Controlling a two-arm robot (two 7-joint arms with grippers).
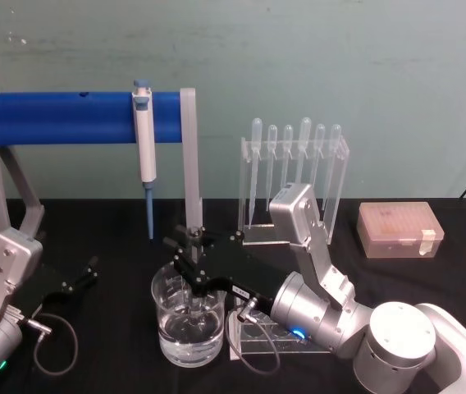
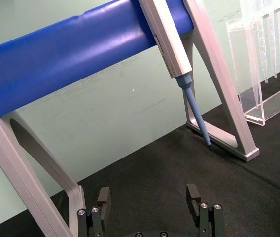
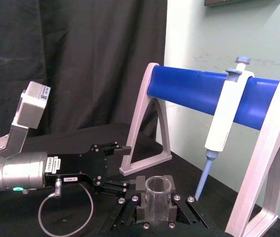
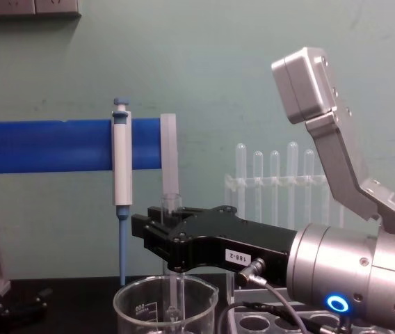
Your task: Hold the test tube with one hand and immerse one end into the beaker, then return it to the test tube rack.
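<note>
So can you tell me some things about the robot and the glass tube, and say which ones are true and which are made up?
1. The right claw is holding the test tube upright. True.
2. The tube's bottom end is down inside the beaker. True.
3. The left claw is holding the beaker. False: it is open, off to the robot's left, apart from the beaker.
4. The beaker is empty. False: clear liquid sits in its bottom.
5. The white-and-blue pipettor hangs on the blue bar. True.
6. The pipettes lie flat on the table. False: they stand upright in the clear rack.
</note>
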